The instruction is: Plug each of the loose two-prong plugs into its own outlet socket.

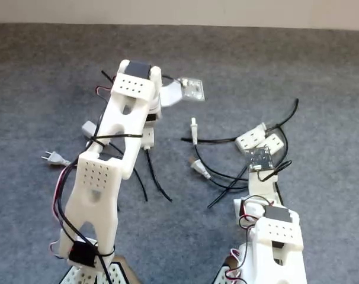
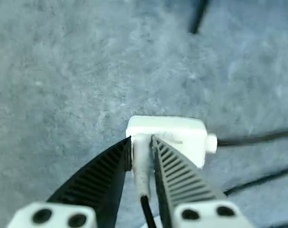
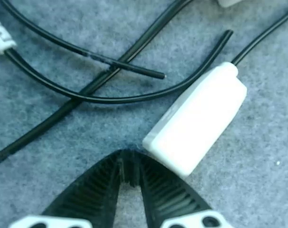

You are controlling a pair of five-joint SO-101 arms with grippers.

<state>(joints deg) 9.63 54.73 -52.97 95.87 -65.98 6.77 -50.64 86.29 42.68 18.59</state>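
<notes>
- a grey carpet covers the whole work surface, with a short, speckled, felt-like pile.
- a pale strip runs along the carpet's far edge, plain and off-white.
- a brown board corner lies on the carpet at the near edge.

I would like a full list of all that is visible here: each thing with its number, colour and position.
outlet sockets: four, white; two side by side at the right tool, one at the left tool, one beside the left arm.
loose plugs: three, white; two mid-table, one far left.
held plug: one, white; pressed at a socket.
cords: several, black; mid-table.
table: one, grey.
left arm: white.
right arm: white, near edge.
left tool: black, shut on held plug.
right tool: black, shut, empty.
</notes>
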